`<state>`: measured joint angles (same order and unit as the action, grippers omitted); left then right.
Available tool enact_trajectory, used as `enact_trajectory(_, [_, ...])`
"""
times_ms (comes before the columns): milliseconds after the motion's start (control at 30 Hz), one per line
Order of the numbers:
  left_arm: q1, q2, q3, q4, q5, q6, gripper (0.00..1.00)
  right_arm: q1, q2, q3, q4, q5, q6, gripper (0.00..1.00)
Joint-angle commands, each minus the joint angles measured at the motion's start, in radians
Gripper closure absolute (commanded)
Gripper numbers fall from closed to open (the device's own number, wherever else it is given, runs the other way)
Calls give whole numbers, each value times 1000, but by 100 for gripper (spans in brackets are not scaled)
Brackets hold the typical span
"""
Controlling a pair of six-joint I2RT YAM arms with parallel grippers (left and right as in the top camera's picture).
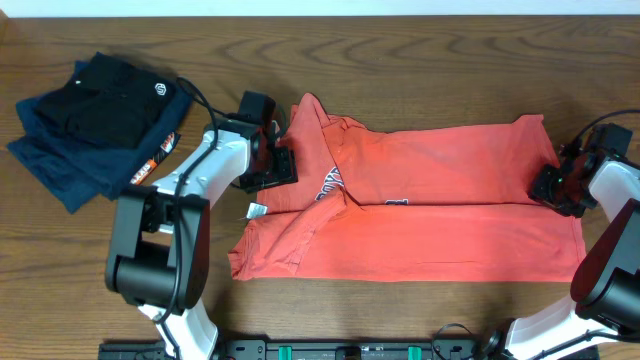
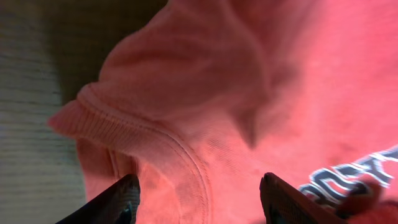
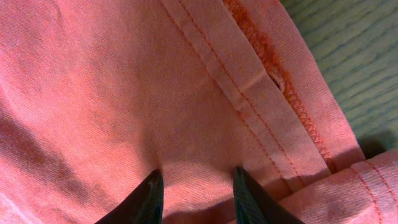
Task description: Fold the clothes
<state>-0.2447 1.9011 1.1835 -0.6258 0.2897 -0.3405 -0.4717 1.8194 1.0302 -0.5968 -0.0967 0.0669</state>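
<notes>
T-shirt (image 1: 420,215) is laid sideways on the table (image 1: 400,40), seemingly folded once lengthwise; crosswise folds are judged outstanding. The left gripper (image 2: 199,186) is held wide over the collar (image 2: 155,143); the right gripper (image 3: 198,180) is set narrower about the hem (image 3: 249,93), and whether it grips cannot be told. Chest lettering (image 2: 348,180) is cropped and cannot be read.

Matt coral cotton-knit T-shirt (image 1: 430,215), grained brown wooden table (image 1: 400,45)

Dark brown wood-grain table (image 1: 420,70), pale strip (image 1: 560,5) along its far edge (wall or floor, unclear), soft even light
</notes>
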Motion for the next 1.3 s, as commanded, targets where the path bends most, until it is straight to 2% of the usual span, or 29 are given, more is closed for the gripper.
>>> enact_trajectory(0, [3,44,-21,2,14,-10,36,8,52,-17,-9,14,6,64])
enact_trajectory(433, [21,63,-13,60,18,-9,36,8,51,-17,-15,15,6,64])
enact_trajectory(533, [33,63,-10,72,60,-9,36,8,52,-17,-16,15,6,65])
enact_trajectory(633, [43,63,-10,95,110,-9,47,8,51,-17,-18,15,6,65])
enact_trajectory(867, [56,63,-10,113,122,-9,48,8,52,-17,-19,15,6,65])
enact_trajectory(900, [59,63,-10,113,122,-9,51,8,52,-17,-19,15,6,65])
enact_trajectory(1000, [63,63,-10,113,122,-9,70,8,52,-17,-19,15,6,65])
enact_trajectory(1133, [67,61,-10,112,122,-9,85,8,52,-17,-19,15,6,65])
enact_trajectory(1267, [76,49,-10,107,119,-6,94,8,52,-17,-19,19,6,65])
